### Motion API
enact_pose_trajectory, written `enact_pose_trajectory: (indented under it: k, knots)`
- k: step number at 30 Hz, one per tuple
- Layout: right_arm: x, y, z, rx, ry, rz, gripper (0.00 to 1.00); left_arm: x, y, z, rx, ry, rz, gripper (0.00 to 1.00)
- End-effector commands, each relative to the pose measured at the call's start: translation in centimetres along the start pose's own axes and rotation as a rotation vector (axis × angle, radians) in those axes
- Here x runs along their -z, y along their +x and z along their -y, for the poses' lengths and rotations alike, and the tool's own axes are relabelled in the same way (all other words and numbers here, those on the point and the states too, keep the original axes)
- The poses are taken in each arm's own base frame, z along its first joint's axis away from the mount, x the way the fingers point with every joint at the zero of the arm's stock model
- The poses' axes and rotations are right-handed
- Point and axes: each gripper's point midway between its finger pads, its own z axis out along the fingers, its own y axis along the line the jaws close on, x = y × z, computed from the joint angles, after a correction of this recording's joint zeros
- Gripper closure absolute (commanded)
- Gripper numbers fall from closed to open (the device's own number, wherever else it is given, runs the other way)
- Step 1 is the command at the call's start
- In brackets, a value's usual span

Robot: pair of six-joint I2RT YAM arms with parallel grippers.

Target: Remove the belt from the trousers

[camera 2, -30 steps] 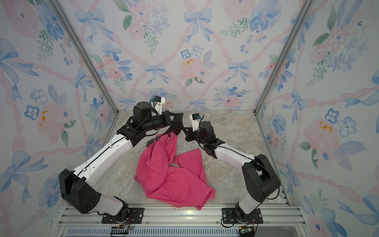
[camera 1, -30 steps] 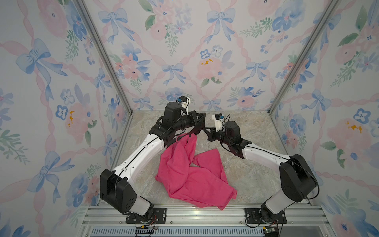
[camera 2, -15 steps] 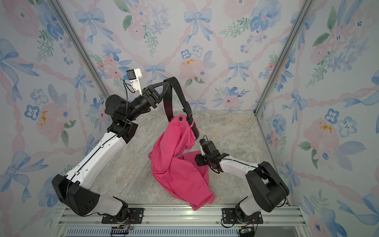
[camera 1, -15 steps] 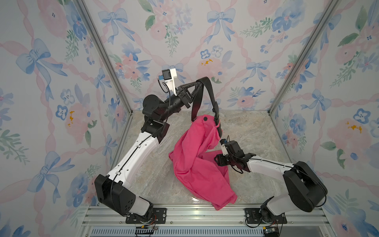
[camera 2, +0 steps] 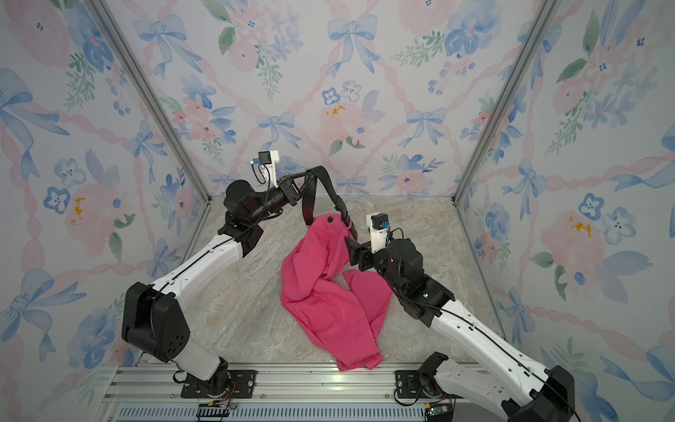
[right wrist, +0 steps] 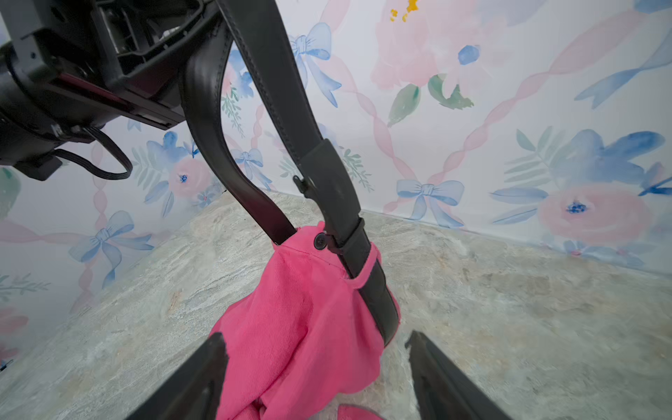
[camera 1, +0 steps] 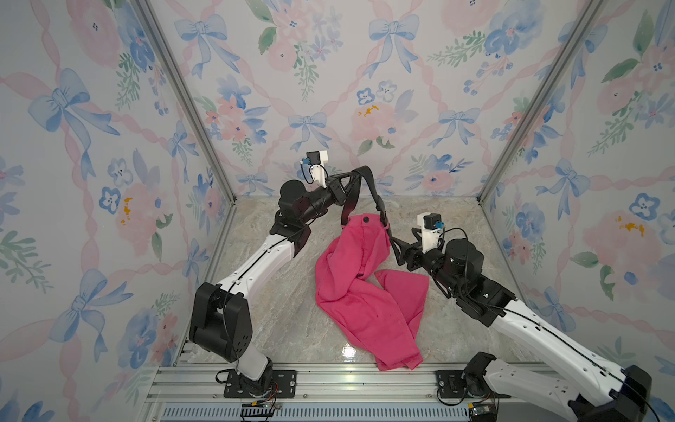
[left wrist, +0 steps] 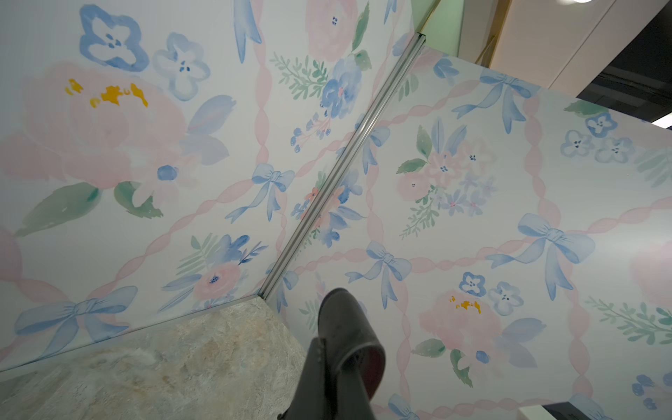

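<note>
Since a second ago the left arm has risen a little higher and carried the belt up with it, dragging the waist of the trousers into the air, while the right gripper has let go and spread its jaws.

Up and to the left of the waist button (camera 1: 365, 219), the left gripper (camera 1: 349, 182) is pressed together on a fold of the belt (camera 1: 366, 174). From that fold two black strands drop to the waistband, one landing left of the button and one right of it. The right-hand strand carries the buckle (right wrist: 327, 182) and, just below the button, runs under a pink belt loop (right wrist: 364, 279).

Below the button, the trousers (camera 1: 350, 285) hang by the waist from the belt, with both legs trailing down onto the marble floor (camera 1: 285, 329).

Below and to the right of the button, the right gripper (camera 1: 396, 248) sits just beside the hanging cloth. Its wrist view shows the fingers (right wrist: 203, 374) wide apart, pink fabric between them and nothing pinched.

As for progress, the belt is gripped and raised but not out: it is still threaded through the waistband. Whether the buckle is undone cannot be told. What seems left is to pin the trousers and draw the strap clear of the loops.
</note>
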Motion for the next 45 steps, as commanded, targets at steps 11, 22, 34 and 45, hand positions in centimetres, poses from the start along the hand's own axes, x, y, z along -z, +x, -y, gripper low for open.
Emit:
enact_pose_trajectory:
  k: [11,22,34,45]
  knots:
    - [-11.5,-0.9,-1.3,0.194,0.11,-0.093,0.19,5.2,-4.4,3.2,-0.178,-0.148,0.064,1.0]
    - [-13.0,-4.2,-1.9,0.08,0.1,0.062,0.93,10.3,-2.4,0.8,-0.338,-0.285,0.0,1.0]
    - [-10.0,-1.8,1.3,-0.037,0.157,0.067,1.0,16.8,5.9,-0.7,-0.626,-0.293,-0.135,0.7]
    - [-9.0,2.1,-1.1,0.061,0.064,-0.08,1.0,15.9,1.7,6.6,-0.785,-0.104,-0.115,0.23]
